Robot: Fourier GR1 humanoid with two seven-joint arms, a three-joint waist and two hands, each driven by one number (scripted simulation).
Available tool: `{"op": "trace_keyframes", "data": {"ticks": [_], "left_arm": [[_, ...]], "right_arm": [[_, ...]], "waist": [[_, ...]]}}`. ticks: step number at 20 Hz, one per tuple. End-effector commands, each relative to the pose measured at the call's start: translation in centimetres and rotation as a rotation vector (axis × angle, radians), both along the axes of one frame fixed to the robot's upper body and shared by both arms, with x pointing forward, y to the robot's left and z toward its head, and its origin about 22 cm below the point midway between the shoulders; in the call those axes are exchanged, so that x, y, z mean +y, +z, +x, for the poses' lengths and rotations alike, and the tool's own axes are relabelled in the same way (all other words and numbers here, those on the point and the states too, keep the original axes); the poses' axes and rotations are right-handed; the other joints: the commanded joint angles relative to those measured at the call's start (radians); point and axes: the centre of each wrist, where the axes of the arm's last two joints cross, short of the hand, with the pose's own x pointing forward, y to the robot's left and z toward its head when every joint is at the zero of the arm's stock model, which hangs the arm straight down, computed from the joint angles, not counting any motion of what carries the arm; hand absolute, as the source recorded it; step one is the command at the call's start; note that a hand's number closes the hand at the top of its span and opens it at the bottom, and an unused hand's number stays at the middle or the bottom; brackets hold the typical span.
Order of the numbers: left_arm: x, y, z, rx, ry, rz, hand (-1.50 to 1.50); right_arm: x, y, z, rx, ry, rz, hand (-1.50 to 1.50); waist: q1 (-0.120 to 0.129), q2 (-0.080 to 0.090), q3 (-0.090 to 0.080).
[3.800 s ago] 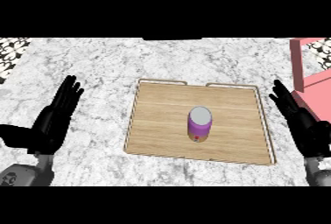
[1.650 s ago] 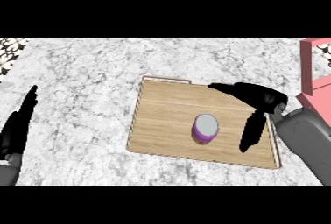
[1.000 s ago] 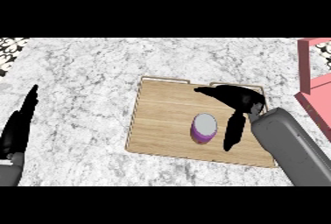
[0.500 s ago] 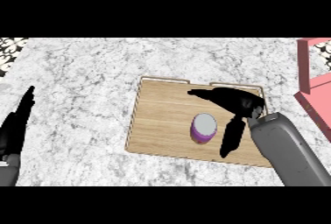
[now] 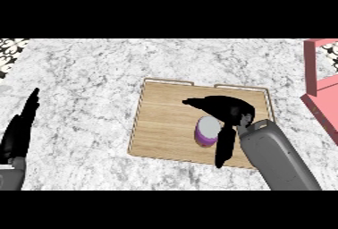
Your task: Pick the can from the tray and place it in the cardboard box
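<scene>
A purple can [image 5: 207,131] with a grey top stands on the wooden tray [image 5: 162,123], right of its middle. My right hand [image 5: 230,110] hangs over the can's far and right side. Its fingers [image 5: 195,102] stretch left beyond the can, and its thumb [image 5: 224,151] points down along the can's right side. The hand is open and the can is still on the tray. My left hand [image 5: 20,129] rests open at the left edge, fingers up. A pink box [image 5: 322,96] shows at the right edge, partly cut off.
The tray lies on a grey marble counter [image 5: 86,76]. A dark patterned patch [image 5: 12,46] sits in the far left corner. My grey right forearm [image 5: 274,156] covers the tray's near right corner.
My right hand came from the tray's right side over the tray and has closed in on the can, shifting a little left in the last second. The can has not moved.
</scene>
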Motion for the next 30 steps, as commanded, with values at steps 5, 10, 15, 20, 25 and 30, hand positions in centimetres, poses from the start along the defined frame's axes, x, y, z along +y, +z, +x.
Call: {"op": "trace_keyframes", "data": {"ticks": [5, 10, 15, 20, 25, 30], "left_arm": [[0.2, 1.8, -0.4, 0.002, 0.000, -0.002, 0.00], [0.8, 0.1, -0.7, 0.018, -0.013, -0.006, 0.00], [0.7, 1.3, -0.1, 0.003, -0.009, 0.007, 0.00], [0.9, 1.3, -0.4, 0.007, 0.017, 0.002, 0.00], [3.7, -0.4, -3.2, 0.039, 0.154, 0.008, 0.00], [3.8, -1.2, -4.3, 0.040, 0.171, -0.014, 0.00]], "right_arm": [[1.4, -1.5, 0.5, 0.021, -0.046, -0.074, -1.50], [-0.4, -3.6, 0.0, -0.205, -0.042, -0.077, 1.50], [1.0, -5.0, 1.3, -0.311, -0.052, -0.091, 1.50], [-5.4, -2.7, -0.3, -0.469, -0.199, -0.142, 1.50], [-23.4, 1.4, -1.0, -0.576, -0.592, -0.344, 1.50], [-34.2, 6.3, -5.3, -0.766, -0.740, -0.361, 1.50]], "waist": [[0.002, 0.000, 0.000], [0.004, 0.002, 0.000], [0.007, 0.003, 0.000], [-0.028, -0.005, 0.001], [-0.190, -0.020, 0.012], [-0.181, -0.018, 0.012]]}}
